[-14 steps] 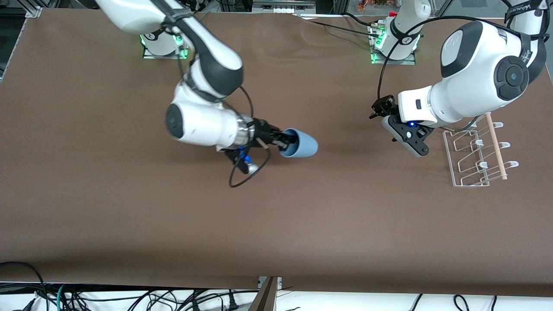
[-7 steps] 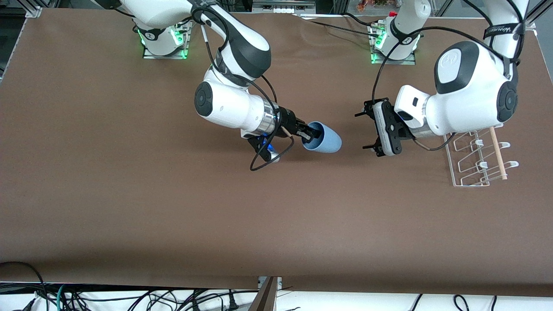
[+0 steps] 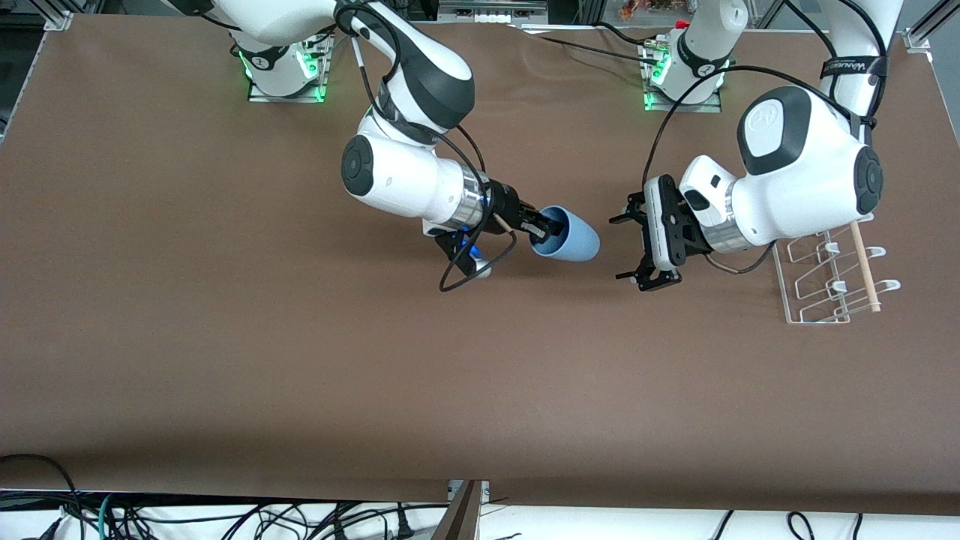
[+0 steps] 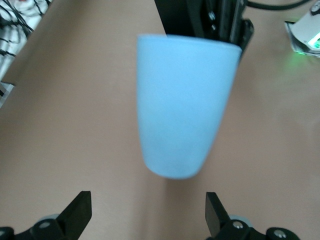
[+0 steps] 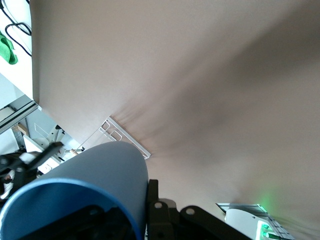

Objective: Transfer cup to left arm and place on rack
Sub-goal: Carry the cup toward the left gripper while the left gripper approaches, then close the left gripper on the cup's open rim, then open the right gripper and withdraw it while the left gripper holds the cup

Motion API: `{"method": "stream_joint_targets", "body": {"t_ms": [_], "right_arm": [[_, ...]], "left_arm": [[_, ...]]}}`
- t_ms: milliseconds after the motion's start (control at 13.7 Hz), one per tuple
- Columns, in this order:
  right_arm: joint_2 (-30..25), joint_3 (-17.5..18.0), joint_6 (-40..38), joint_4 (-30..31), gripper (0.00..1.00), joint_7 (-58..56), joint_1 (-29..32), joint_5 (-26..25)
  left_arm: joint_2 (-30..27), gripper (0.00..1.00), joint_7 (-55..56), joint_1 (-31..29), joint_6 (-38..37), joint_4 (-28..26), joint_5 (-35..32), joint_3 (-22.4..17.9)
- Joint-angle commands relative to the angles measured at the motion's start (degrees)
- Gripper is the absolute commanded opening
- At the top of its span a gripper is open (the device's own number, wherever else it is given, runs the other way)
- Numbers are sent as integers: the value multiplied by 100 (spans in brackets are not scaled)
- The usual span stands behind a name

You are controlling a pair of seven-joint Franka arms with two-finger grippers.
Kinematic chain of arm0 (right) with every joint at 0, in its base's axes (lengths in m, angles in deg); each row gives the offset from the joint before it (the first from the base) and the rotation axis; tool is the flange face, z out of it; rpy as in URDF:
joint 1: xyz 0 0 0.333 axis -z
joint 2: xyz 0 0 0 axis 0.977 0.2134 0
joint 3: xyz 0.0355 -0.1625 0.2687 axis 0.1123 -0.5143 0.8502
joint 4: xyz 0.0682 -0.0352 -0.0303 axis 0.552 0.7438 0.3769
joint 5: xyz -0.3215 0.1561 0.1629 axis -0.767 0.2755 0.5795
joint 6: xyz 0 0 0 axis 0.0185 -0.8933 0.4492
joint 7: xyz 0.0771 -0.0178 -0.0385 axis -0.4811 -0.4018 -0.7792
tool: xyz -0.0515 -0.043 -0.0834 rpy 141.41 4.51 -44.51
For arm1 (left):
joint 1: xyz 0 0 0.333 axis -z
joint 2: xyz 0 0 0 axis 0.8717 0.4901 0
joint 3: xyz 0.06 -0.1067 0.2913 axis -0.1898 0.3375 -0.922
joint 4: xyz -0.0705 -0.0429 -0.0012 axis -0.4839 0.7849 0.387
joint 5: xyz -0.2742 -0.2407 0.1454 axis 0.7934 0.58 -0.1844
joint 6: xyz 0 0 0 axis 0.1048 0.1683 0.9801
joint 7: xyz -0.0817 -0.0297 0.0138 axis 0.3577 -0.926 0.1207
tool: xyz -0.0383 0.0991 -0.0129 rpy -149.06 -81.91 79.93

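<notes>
- Light-blue cup (image 3: 566,241) lay sideways in the air over the middle of the brown bench (image 3: 225,337), its rim pinched by the right gripper (image 3: 534,231), one jaw inside.
- Left gripper (image 3: 628,248) hovered just beside the cup's base, jaws spread wide and apart from it.
- Rack (image 3: 829,274) stood at the left arm's end.

A robotics laboratory. Two white Franka arms, the right arm (image 3: 405,180) and the left arm (image 3: 795,180), are bolted on metal base plates (image 3: 285,94) lit by green indicator lights, along one edge of a table (image 3: 300,375) covered in plain brown sheeting. Aluminium framing (image 3: 56,19) shows at the table's corner, and loose black cables (image 3: 225,517) lie tangled below the table edge nearest the front camera.
</notes>
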Motion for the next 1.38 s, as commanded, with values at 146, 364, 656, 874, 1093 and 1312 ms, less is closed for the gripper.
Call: {"method": "stream_joint_targets", "body": {"t_ms": [146,364,656,874,1093,1312], "right_arm": [[39,-10,21,-120,0,70,-53,109],[30,-2,21,-137,0,61,-53,109],[39,-2,21,-164,0,44,-53,109],[30,-10,12,-164,0,26,-44,109],[12,-10,-40,-164,15,26,69,214],[-128,-19,-215,-155,67,52,271,249]], "left_arm": [[104,100,-259,13,173,-92,654,276],[96,100,-259,4,199,-92,663,444],[191,46,-338,13,208,-74,698,462],[201,21,-418,4,191,-48,698,462],[201,21,-409,4,191,-30,698,462],[192,21,-409,-4,173,-21,698,462]]}}
